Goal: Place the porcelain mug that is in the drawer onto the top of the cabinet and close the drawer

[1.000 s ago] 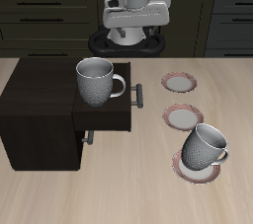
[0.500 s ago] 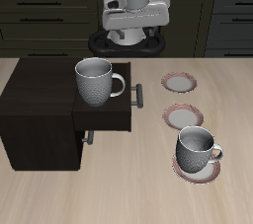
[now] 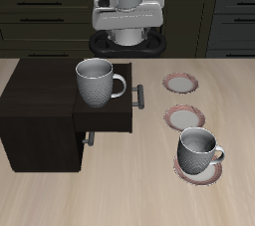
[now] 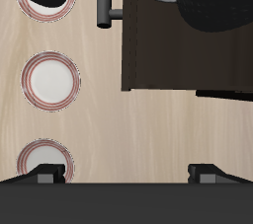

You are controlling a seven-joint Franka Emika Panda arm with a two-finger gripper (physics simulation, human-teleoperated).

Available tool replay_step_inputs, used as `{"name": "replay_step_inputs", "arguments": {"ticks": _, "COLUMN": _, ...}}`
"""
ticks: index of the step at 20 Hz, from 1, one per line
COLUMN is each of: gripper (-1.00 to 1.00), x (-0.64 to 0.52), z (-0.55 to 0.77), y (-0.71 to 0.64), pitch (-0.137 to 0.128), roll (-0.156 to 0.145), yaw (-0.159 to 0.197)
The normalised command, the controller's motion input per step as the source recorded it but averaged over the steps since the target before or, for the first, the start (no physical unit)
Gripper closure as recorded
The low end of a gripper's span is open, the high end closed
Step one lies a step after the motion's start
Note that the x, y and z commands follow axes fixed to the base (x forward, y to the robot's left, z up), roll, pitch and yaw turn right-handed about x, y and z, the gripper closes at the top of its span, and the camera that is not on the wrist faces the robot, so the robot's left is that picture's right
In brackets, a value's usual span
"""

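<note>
Rising slightly since the last frame, my gripper (image 3: 129, 28) hangs open and empty at upper centre, the porcelain mug (image 3: 96, 81) lower-left in the drawer (image 3: 105, 115).

Support surface: light wooden table (image 3: 129, 195). Resting directly on it: the cabinet (image 3: 40, 115), and three plates beside the cabinet on its drawer-front side. Farthest-back plate (image 3: 180, 83) bare; middle plate (image 3: 184, 117) bare; plate nearest the table's front edge (image 3: 198, 168) carries a second mug (image 3: 198, 150), upright.
</note>
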Motion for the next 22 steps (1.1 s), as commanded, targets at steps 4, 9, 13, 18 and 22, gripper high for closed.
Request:
{"name": "replay_step_inputs", "arguments": {"ticks": 4, "gripper": -1.00, "x": 0.47, "z": 0.15, "y": -0.30, "pitch": -0.023, "roll": -0.071, "yaw": -0.006}}
{"name": "replay_step_inputs", "arguments": {"ticks": 9, "gripper": -1.00, "x": 0.31, "z": 0.12, "y": -0.18, "pitch": -0.021, "roll": -0.061, "yaw": -0.007}}
{"name": "replay_step_inputs", "arguments": {"ticks": 13, "gripper": -1.00, "x": 0.22, "z": 0.07, "y": -0.06, "pitch": -0.006, "roll": -0.028, "yaw": 0.003}}
{"name": "replay_step_inputs", "arguments": {"ticks": 18, "gripper": -1.00, "x": 0.22, "z": 0.05, "y": -0.05, "pitch": 0.004, "roll": -0.017, "yaw": 0.025}}
{"name": "replay_step_inputs", "arguments": {"ticks": 22, "gripper": -1.00, "x": 0.19, "z": 0.02, "y": -0.08, "pitch": 0.012, "roll": 0.007, "yaw": 0.071}}
